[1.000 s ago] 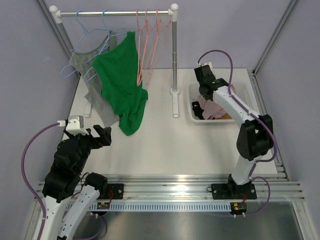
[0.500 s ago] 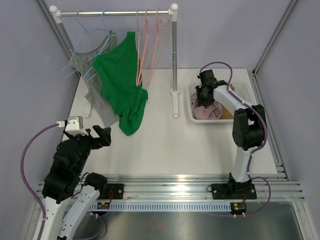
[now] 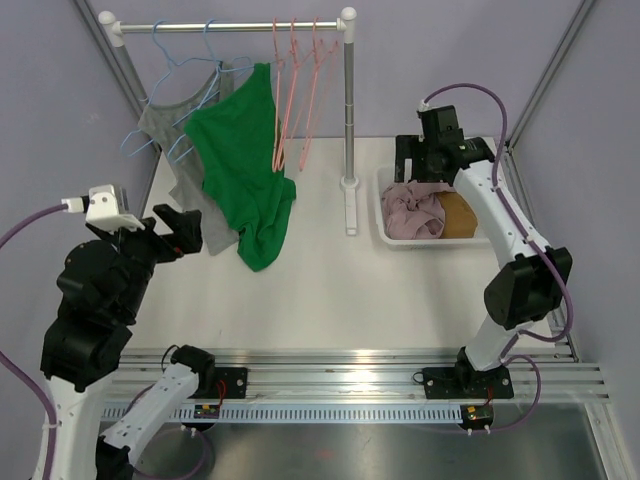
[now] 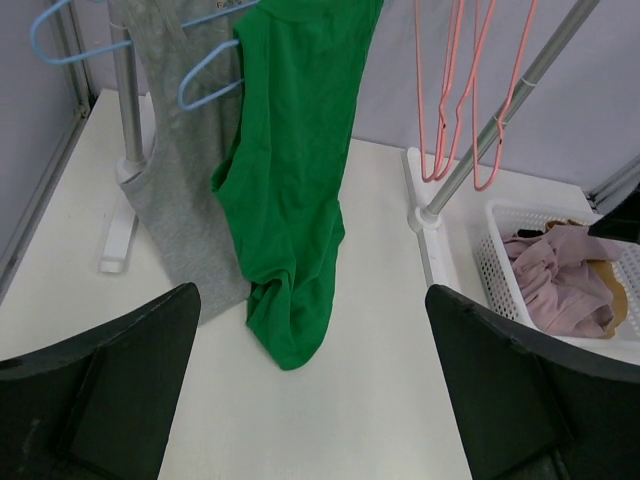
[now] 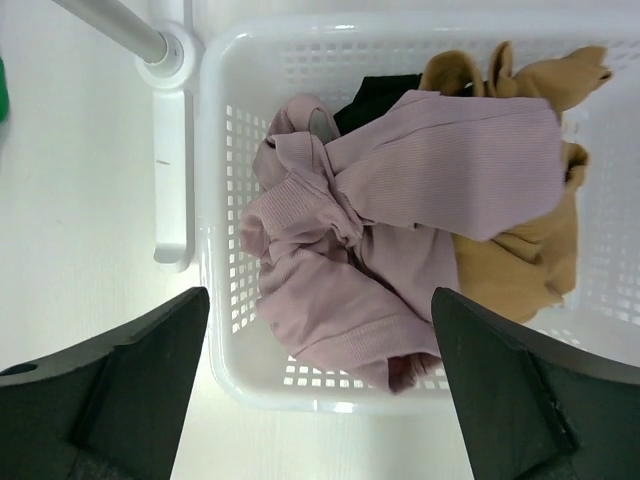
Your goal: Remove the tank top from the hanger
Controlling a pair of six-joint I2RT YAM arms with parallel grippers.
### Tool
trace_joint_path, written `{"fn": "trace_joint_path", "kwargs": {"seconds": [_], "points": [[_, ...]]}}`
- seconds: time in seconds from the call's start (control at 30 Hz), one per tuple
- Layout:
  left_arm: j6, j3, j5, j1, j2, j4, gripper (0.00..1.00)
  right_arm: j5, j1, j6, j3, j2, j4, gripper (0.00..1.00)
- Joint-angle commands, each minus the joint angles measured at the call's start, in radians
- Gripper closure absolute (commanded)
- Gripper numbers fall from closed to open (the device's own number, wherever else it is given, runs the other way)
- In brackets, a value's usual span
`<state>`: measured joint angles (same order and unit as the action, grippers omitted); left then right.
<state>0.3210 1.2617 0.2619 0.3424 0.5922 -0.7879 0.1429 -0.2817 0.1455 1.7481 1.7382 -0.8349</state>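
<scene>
A green tank top [image 3: 240,170] hangs from a blue hanger [image 3: 213,52] on the rack's rail, its hem bunched on the table [image 4: 290,330]. Beside it on the left hangs a grey tank top [image 3: 190,200] on another blue hanger [image 3: 150,135]. My left gripper [image 3: 178,232] is raised at the left, open and empty, short of both garments; in the left wrist view the gripper [image 4: 310,292] frames the green hem. My right gripper [image 3: 425,170] hovers open over the basket [image 3: 385,228], and nothing is between its fingers [image 5: 120,390].
Several empty pink hangers [image 3: 295,90] hang at the rail's right end by the rack's upright post [image 3: 348,110]. The white basket [image 5: 222,200] holds a pink garment [image 5: 400,180], a tan one [image 5: 520,270] and something black [image 5: 375,95].
My right gripper opened, let go of the pink garment in the basket and rose above it. My left arm lifted almost straight up.
</scene>
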Motion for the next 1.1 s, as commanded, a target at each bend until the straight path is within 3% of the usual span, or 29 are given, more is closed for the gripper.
{"fn": "trace_joint_path", "kwargs": {"seconds": [0.0, 0.13, 0.33, 0.47, 0.6, 0.73, 0.87, 1.07], "points": [[-0.033, 0.108, 0.053, -0.003, 0.109, -0.007, 0.01, 0.044, -0.004, -0.012, 0.021, -0.083, -0.069, 0.01], [-0.088, 0.243, 0.079, -0.003, 0.234, 0.019, 0.01, 0.014, -0.004, 0.005, -0.057, -0.23, -0.029, 0.01], [-0.2, 0.271, 0.079, -0.008, 0.357, 0.188, 0.01, -0.135, -0.005, 0.081, -0.252, -0.521, 0.078, 0.0], [-0.256, 0.227, 0.1, -0.014, 0.4, 0.329, 0.01, -0.391, -0.004, 0.117, -0.383, -0.687, 0.135, 0.0], [-0.315, 0.228, 0.01, -0.045, 0.458, 0.502, 0.01, -0.664, -0.005, 0.199, -0.559, -0.888, 0.252, 0.01], [-0.368, 0.392, -0.042, -0.104, 0.605, 0.448, 0.01, -0.761, -0.004, 0.284, -0.693, -1.02, 0.307, 0.0], [-0.416, 0.533, -0.114, -0.141, 0.741, 0.408, 0.01, -0.766, -0.005, 0.29, -0.705, -1.098, 0.255, 0.01], [-0.413, 0.729, -0.329, -0.223, 0.943, 0.352, 0.01, -0.783, -0.004, 0.281, -0.69, -1.181, 0.162, 0.0]]}}
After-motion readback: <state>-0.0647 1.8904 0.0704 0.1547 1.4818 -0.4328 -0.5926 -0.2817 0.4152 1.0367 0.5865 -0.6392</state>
